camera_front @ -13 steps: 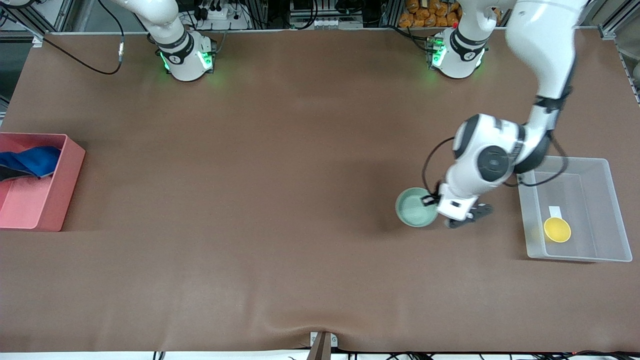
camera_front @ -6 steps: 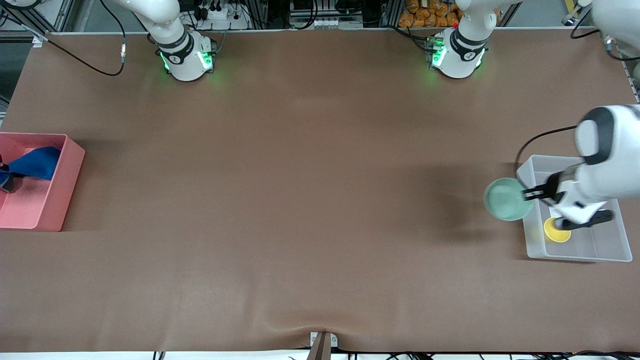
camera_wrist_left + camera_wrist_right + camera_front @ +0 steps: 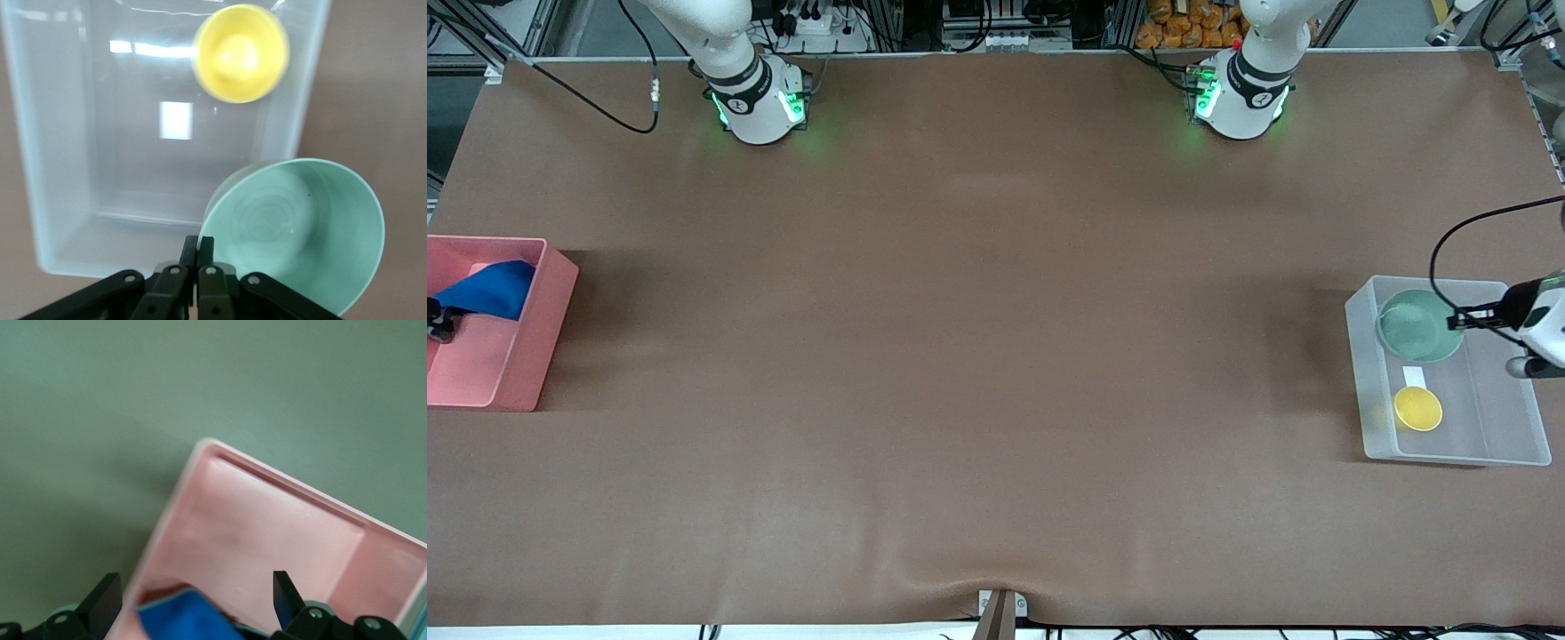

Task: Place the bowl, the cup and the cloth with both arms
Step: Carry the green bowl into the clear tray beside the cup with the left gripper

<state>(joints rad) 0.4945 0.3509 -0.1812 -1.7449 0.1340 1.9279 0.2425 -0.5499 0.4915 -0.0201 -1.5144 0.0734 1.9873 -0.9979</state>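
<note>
My left gripper [image 3: 1465,317] is shut on the rim of the mint-green bowl [image 3: 1417,326] and holds it over the part of the clear bin [image 3: 1449,458] farther from the front camera. In the left wrist view the fingers [image 3: 199,244] pinch the bowl's [image 3: 300,230] rim. The yellow cup [image 3: 1417,408] stands in the same bin and also shows in the left wrist view [image 3: 241,53]. The blue cloth [image 3: 489,290] lies in the pink bin [image 3: 525,364]. My right gripper [image 3: 438,322] is open over that bin, with the cloth [image 3: 180,621] under its spread fingers [image 3: 107,595].
The clear bin stands at the left arm's end of the table, the pink bin [image 3: 280,533] at the right arm's end. A white label [image 3: 1415,377] lies on the clear bin's floor beside the cup. Brown table cover [image 3: 960,356] stretches between the bins.
My left gripper lifted the bowl off the table and carried it toward the left arm's end, to over the clear bin. The cloth shifted slightly in the pink bin.
</note>
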